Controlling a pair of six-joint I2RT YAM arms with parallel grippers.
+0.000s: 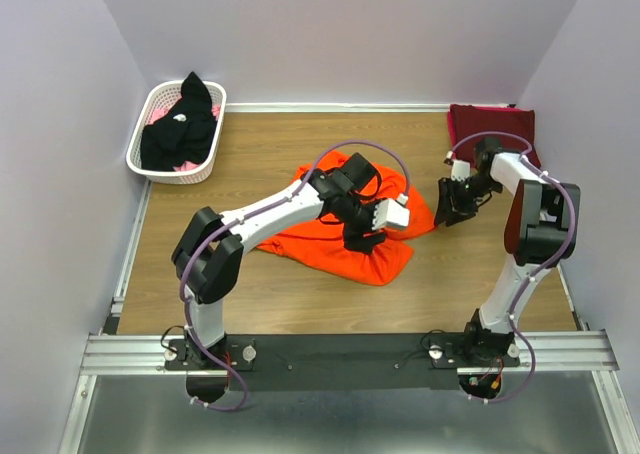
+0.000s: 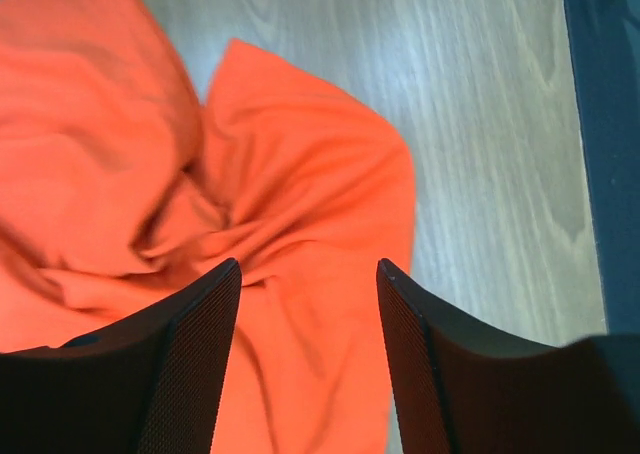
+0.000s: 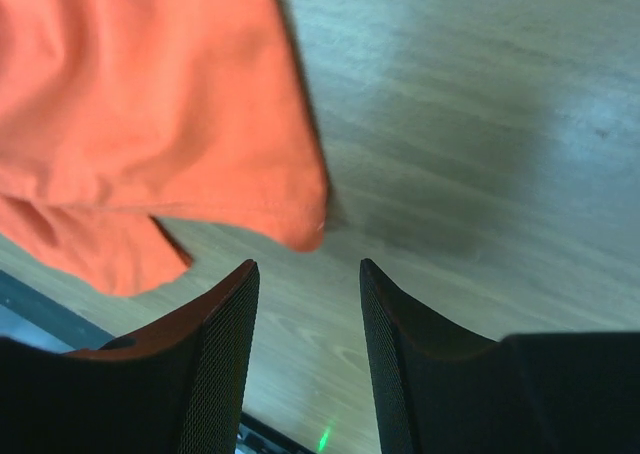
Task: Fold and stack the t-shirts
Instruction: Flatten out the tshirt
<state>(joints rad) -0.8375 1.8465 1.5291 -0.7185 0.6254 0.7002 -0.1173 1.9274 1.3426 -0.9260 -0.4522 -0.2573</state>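
The bright orange t-shirt (image 1: pixel 340 236) lies crumpled in the middle of the table. It also shows in the left wrist view (image 2: pixel 300 204) and the right wrist view (image 3: pixel 150 104). My left gripper (image 1: pixel 366 237) is open and hovers over its near right part, with nothing between the fingertips (image 2: pixel 210 304). My right gripper (image 1: pixel 452 212) is open and empty just right of the shirt's right corner (image 3: pixel 305 229). The dark maroon t-shirt (image 1: pixel 470 124) lies folded at the back right. The black t-shirt (image 1: pixel 185 124) hangs out of the basket.
A white slotted basket (image 1: pixel 150 164) stands at the back left, with some pink cloth (image 1: pixel 188 164) under the black shirt. Lilac walls close in the table on three sides. A metal rail (image 1: pixel 340 352) runs along the near edge.
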